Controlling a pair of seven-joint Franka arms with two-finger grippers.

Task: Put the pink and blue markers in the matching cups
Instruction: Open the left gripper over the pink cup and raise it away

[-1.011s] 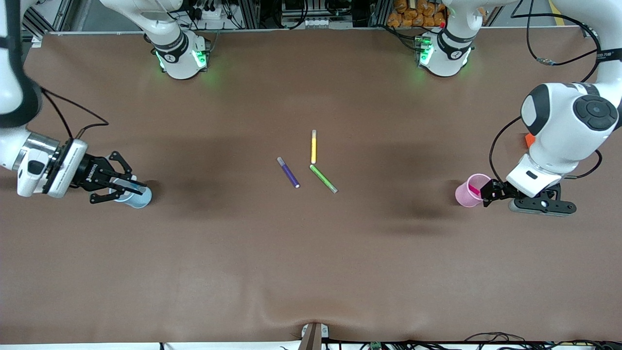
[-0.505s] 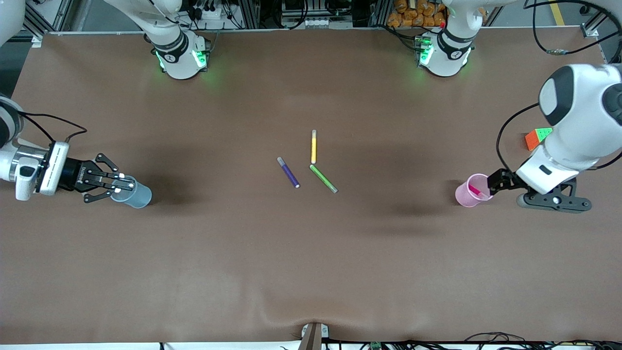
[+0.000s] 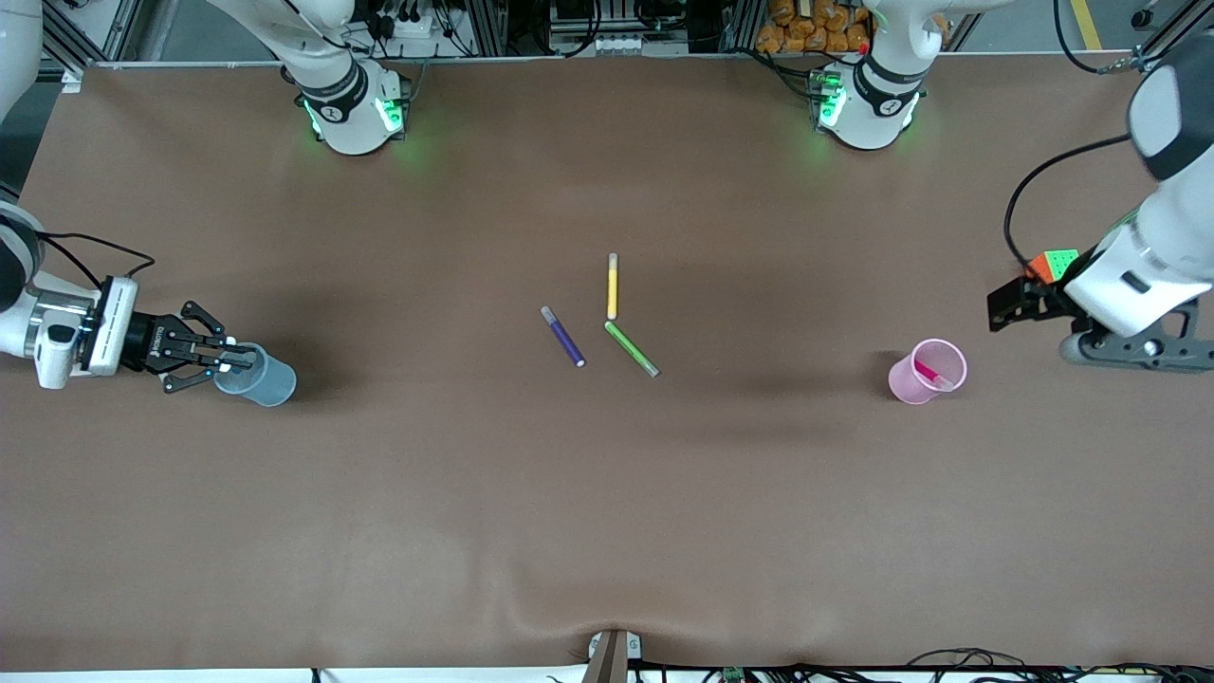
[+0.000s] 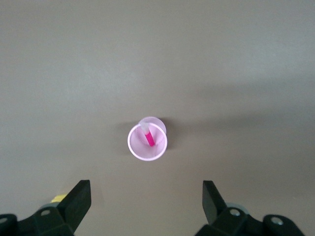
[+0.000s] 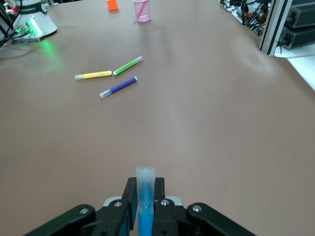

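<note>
Front view, pink side: small pale pink tapered plastic cup (image 3: 928,371) upright on the brown counter (image 3: 607,493) toward the left arm's end, slim magenta-pink felt-tip marker (image 3: 933,374) leaning inside; left end effector (image 3: 1007,308) up in the air, clear of the cup, near a multicoloured cube (image 3: 1051,265).
Front view, blue side: right end effector (image 3: 228,358) at the rim of the pale blue tapered plastic cup (image 3: 256,377) toward the right arm's end.
Front view, distractors: yellow pen (image 3: 613,286), green pen (image 3: 632,348) and purple pen (image 3: 563,337) lying mid-counter, well apart from both cups.
Left wrist view: fingers (image 4: 78,201) spread wide and holding nothing, pink cup (image 4: 147,143) between them far below.
Right wrist view: fingers clenched on the slim mid-blue marker (image 5: 145,206), greyish end up; cup rim hidden here, so tip depth probably just inside.
Step in hand: lowering the blue marker; best kept upright and centred over the mouth, released only once well inside, to avoid tipping the light cup.
</note>
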